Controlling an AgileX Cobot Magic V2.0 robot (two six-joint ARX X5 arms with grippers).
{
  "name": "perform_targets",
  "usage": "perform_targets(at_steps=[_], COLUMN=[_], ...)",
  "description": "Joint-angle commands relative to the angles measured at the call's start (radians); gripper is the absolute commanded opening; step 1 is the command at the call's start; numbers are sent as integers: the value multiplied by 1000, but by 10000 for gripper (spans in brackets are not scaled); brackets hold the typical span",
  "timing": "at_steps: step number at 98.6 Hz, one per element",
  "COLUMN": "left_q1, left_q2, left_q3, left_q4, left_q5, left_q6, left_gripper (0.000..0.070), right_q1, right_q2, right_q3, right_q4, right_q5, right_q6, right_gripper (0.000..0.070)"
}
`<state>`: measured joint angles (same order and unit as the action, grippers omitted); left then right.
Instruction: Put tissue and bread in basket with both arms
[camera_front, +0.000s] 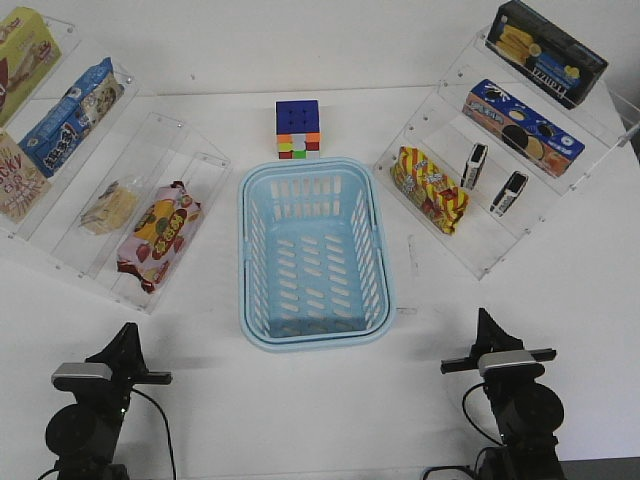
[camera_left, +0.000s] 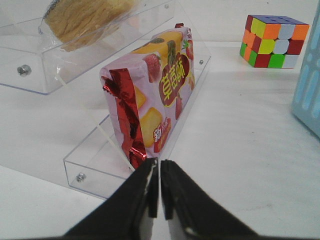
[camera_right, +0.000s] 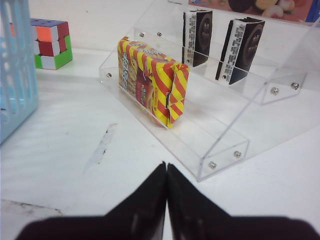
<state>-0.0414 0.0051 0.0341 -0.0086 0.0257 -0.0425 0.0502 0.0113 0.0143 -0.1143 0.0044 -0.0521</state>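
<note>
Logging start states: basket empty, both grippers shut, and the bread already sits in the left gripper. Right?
Not quite. The left gripper is shut on nothing; the front view shows the bread on its left shelf. The basket is empty and the right gripper is shut.

Both arms sit low, at 7 and 5 o'clock. The left gripper (camera_left: 159, 172) and right gripper (camera_right: 166, 172) have fingers pressed together, holding nothing.

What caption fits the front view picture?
Empty blue basket sits mid-table between snack shelves, both arms parked at the near edge.
</note>
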Motion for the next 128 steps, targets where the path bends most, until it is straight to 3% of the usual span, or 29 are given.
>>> perform_targets(at_steps=[1,80,108,117,128], left_q1=[1,1,1,1,1], left_q2=[-2,-2,-2,-2,-2], left_q3=[-20,-20,-20,-20,-20], left_q4=[10,10,10,10,10], left_q5=[-2,-2,-2,-2,-2], left_q6=[8,8,8,8,8], left_gripper=[1,1,1,1,1], right_q1=[-2,-2,-2,-4,-4], right_q2=[3,3,3,40,171], right_q3=[-2,-2,40,132,270], right_q4=[14,43,50,-27,-98], right_q5=[3,-7,1,58,105], right_q6=[10,16,402,454,447], right_gripper=[1,1,0,0,0])
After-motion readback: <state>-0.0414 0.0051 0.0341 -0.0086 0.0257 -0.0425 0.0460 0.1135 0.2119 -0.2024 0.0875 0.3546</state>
